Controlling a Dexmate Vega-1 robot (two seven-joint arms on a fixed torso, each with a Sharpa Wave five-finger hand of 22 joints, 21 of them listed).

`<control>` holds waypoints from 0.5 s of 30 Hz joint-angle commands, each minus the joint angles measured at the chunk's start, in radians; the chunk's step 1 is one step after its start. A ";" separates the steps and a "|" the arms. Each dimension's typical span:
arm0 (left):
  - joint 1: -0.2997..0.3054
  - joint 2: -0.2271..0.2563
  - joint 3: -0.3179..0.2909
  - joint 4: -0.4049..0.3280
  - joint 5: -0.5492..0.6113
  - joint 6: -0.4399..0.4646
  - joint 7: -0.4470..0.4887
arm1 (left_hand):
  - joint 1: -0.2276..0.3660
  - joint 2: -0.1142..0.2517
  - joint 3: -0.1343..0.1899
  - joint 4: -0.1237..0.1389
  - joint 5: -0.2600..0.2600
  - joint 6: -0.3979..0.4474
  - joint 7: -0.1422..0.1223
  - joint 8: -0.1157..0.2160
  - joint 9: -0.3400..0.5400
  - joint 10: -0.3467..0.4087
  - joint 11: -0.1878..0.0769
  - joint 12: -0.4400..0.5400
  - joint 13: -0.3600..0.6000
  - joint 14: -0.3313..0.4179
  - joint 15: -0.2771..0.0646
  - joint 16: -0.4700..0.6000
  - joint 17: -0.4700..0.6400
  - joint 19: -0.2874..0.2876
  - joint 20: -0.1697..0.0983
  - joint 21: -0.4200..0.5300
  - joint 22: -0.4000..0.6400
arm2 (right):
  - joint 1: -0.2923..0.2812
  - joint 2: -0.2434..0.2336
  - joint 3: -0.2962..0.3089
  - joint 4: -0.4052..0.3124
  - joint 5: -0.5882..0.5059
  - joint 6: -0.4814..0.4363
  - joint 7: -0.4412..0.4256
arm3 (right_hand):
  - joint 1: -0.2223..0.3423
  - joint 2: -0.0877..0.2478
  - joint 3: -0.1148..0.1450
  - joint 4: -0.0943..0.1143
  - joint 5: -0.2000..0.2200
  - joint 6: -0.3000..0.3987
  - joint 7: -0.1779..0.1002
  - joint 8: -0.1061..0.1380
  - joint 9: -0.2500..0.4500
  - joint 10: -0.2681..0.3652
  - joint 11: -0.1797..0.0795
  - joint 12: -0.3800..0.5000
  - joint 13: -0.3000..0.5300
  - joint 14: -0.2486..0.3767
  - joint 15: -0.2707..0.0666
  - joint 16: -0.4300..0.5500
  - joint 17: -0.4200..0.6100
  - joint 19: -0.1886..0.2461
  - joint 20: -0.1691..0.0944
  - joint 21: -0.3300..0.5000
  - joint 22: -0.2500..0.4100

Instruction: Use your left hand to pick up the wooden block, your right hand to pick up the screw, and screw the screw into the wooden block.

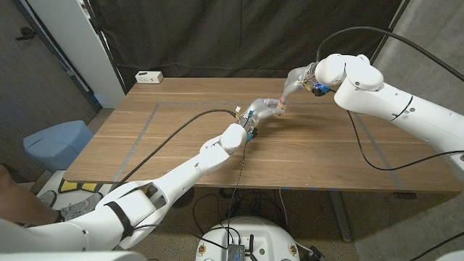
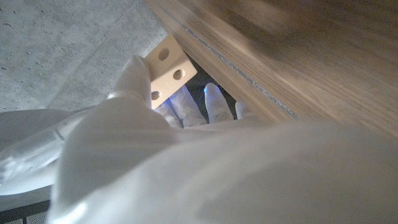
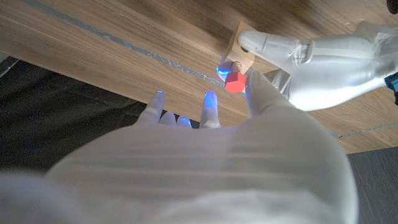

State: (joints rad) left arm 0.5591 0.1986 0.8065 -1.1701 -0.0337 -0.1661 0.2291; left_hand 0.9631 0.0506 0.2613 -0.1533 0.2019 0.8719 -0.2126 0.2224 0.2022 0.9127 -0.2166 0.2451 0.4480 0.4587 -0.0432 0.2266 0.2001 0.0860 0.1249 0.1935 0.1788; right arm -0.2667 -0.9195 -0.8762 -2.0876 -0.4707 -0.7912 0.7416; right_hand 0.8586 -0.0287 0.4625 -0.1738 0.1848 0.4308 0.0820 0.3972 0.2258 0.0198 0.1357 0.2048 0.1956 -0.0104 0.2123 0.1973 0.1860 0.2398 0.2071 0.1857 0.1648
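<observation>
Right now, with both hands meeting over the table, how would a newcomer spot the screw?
Start at the wooden table and follow the two white arms to where they meet, past its middle. There the left hand holds a pale wooden block. The screw sticks out of that block: its bright red head is the only red thing there.

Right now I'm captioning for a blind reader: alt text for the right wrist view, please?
The left hand holds a wooden block above the table, with a red-headed screw sticking out of the block. The right hand reaches toward the screw, one finger beside its head.
</observation>
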 commanded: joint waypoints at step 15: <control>-0.012 -0.010 0.004 0.019 -0.002 -0.010 -0.008 | 0.006 0.025 0.000 0.007 0.009 0.035 0.025 0.007 0.006 0.009 -0.003 0.008 0.107 0.007 -0.098 -0.002 0.003 0.006 0.004 0.008 0.003 | -0.026 0.023 0.002 0.015 -0.060 0.027 -0.001 | 0.031 -0.004 0.009 0.000 -0.001 0.046 -0.015 0.031 0.013 0.019 0.000 0.004 0.003 0.018 0.004 0.007 0.003 0.021 -0.001 0.010 0.005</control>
State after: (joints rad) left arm 0.5511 0.1929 0.8080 -1.1578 -0.0349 -0.1728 0.2244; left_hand 0.9631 0.0506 0.2613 -0.1533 0.2074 0.8719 -0.2126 0.2199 0.2022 0.9144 -0.2183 0.2452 0.4480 0.4587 -0.0432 0.2266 0.2002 0.0860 0.1249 0.1935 0.1788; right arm -0.2800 -0.9042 -0.8793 -2.0757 -0.5079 -0.7789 0.7463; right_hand 0.8772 -0.0286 0.4625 -0.1738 0.1849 0.4646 0.0696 0.4218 0.2350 0.0288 0.1339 0.2047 0.1976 0.0002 0.2126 0.1973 0.1861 0.2506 0.2072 0.1857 0.1648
